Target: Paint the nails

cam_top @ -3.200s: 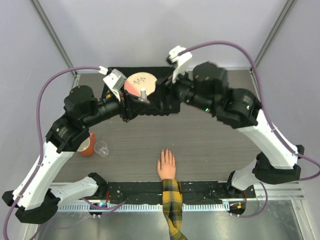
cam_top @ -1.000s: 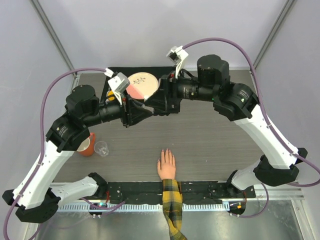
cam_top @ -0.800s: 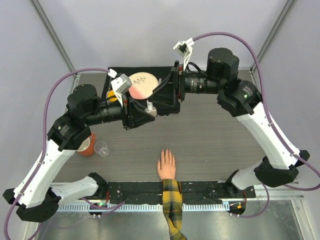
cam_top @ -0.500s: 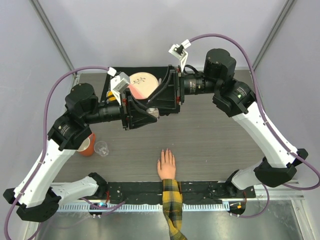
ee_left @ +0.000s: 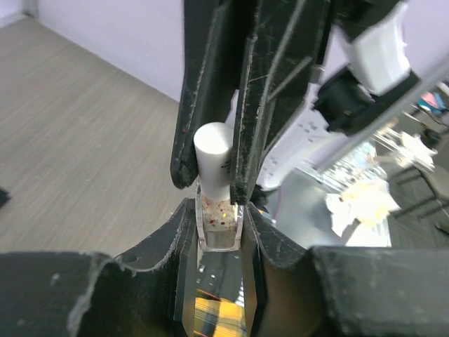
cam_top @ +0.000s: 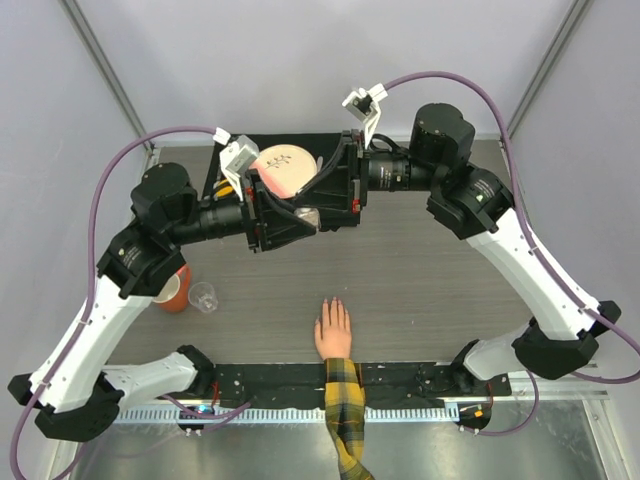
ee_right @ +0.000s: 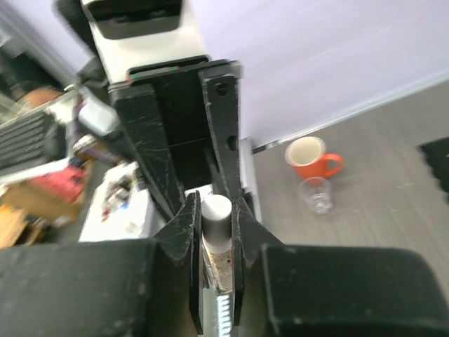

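Above grey table (cam_top: 430, 285), speckle-filled clear bottle (ee_left: 218, 223)

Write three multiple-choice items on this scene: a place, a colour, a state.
1. The orange mug stands: A beside the clear cup; B on a shelf; C in a gripper.
2. The cap on the bottle is: A red; B white; C black.
3. The right gripper is: A wide open; B shut on nothing; C shut on the cap.
1 A: they stand side by side. 2 B: white in both wrist views. 3 C: its fingers pinch the cap.
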Robot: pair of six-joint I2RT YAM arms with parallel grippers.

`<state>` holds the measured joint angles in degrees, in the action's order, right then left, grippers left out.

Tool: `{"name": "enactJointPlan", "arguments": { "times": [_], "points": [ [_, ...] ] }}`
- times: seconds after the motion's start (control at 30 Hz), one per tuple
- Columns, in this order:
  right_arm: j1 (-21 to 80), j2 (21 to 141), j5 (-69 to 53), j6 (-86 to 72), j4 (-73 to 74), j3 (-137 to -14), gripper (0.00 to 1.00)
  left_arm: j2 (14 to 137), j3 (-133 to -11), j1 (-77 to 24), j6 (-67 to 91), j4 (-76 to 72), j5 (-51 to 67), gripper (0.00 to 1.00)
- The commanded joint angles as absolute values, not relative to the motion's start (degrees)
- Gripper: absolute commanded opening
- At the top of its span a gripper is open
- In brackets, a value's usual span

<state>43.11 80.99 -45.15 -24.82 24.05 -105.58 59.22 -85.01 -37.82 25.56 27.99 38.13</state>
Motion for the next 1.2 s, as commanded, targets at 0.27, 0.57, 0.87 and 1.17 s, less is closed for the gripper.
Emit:
{"name": "enactJointPlan", "arguments": {
  "times": [0.27, 0.57, 0.87, 1.17],
  "points": [
    [74.6, 93.1, 43.5, -10.0, 58.1, -132.2, 0.01, 70.8, -97.7, -37.4, 15.4, 32.2, 17.7, 0.00],
    [73.6, 90.3, 37.0, -12.4, 56.0, -130.4, 0.16, 68.0, -93.2, -37.5, 10.0, 33.4, 19.2, 0.00],
    [62.5, 75.5, 0.6, -11.0, 38.0, -114.0, 0.70, 57.0, -81.5, -37.4, 11.6, 27.3, 32.1, 0.00],
    [50.4, 79.3, -35.7, -18.0, 36.4, -117.9, 0.76, 50.7, -76.9, -37.4, 15.0, 21.8, 39.6, 0.00]
  ]
}}
